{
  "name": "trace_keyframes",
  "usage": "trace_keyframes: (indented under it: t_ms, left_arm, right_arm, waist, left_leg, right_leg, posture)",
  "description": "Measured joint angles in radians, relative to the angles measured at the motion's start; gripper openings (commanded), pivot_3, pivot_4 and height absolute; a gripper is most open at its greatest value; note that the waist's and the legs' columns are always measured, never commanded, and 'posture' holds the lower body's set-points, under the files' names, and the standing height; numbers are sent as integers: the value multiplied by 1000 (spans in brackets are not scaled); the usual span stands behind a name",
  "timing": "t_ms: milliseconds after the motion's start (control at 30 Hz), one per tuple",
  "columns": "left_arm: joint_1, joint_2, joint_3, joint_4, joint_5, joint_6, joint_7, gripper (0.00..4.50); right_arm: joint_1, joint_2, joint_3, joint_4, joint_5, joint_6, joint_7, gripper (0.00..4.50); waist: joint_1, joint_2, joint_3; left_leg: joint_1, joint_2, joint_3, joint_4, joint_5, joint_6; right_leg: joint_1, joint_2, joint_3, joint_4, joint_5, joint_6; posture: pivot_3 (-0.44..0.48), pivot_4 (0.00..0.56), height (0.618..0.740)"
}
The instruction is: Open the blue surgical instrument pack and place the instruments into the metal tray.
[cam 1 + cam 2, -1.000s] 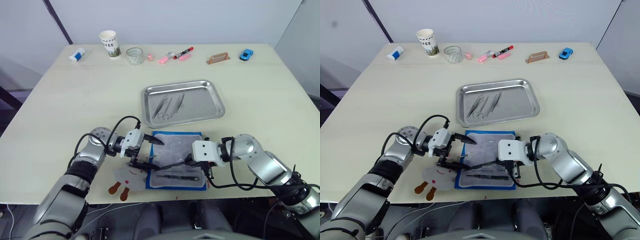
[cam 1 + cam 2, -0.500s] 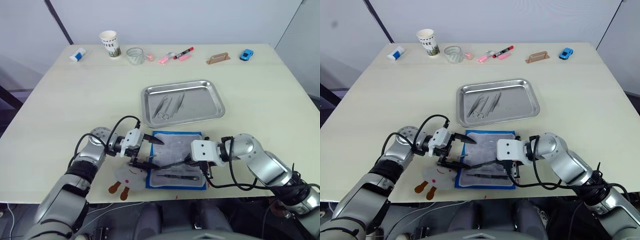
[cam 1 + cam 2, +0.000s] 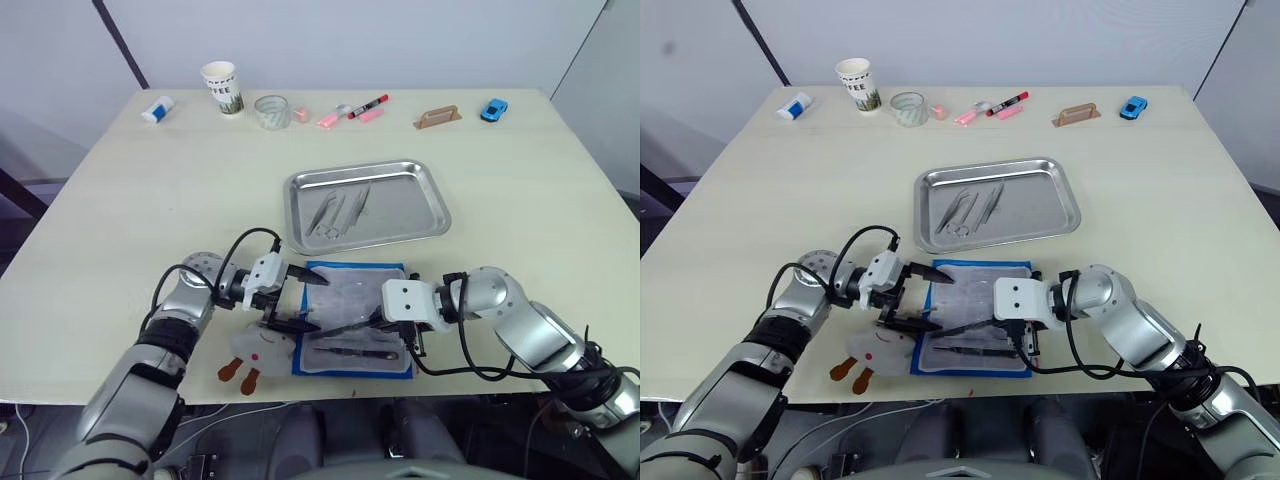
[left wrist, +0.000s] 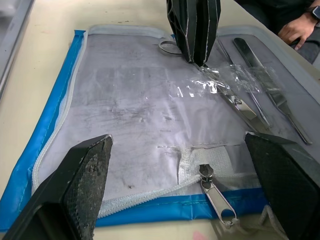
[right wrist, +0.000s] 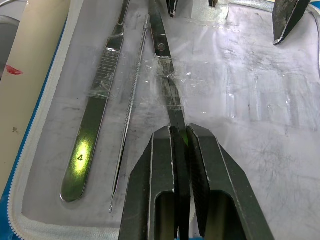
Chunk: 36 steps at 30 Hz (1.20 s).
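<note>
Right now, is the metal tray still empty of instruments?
No, several slim instruments already lie inside the metal tray.

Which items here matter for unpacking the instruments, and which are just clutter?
Job: blue surgical instrument pack, open; instruments on its lining and some in the metal tray; right gripper clamped on scissors.

Clutter: paper cup, markers, toy car, plush toy.

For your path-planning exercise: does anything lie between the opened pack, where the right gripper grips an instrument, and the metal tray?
Nothing visible does. The metal tray sits just beyond the blue pack, with bare table between. The right gripper is shut on the scissors.
</note>
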Motion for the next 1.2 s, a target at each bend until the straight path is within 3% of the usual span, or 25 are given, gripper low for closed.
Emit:
trace_keyframes:
  t_ms: [1200]
  left_arm:
    - [-10, -7, -18, 16, 2, -37, 0, 4500]
  right_arm:
    - [-73, -43, -3, -95, 48, 158, 33, 24]
  waist:
    - [2, 1, 0]
  left_leg:
    - [-3, 0, -2, 3, 0, 0]
  right_leg:
    - [0, 0, 0, 0, 0, 0]
  posture:
    - [0, 150, 725]
